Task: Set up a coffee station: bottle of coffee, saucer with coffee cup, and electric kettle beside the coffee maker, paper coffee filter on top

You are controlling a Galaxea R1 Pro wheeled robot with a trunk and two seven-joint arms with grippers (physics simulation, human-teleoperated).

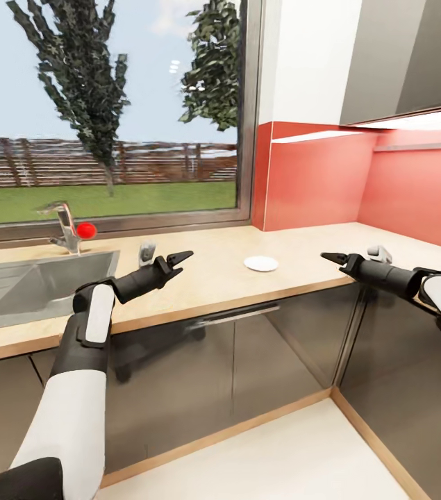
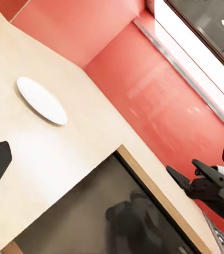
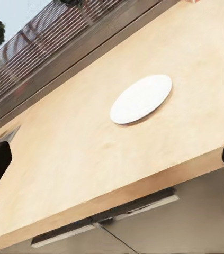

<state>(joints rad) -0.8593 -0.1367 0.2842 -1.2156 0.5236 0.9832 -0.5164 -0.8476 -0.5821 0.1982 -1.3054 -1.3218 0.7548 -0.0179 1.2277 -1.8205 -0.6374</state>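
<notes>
Countertop (image 1: 303, 267) held saucer; red ball by tap; L gripper (image 1: 180, 260) & R gripper (image 1: 331, 258) hovered wide apart, empty — risk: knocking saucer off front edge when reaching.

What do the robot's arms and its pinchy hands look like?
Both arms are made of smooth white shells joined by black segments. The wrists are black and narrow toward the ends. The left gripper and right gripper are black, each with jaws made of two thin pointed fingers, like a beak. A small pale grey part sits on top of each wrist.
</notes>
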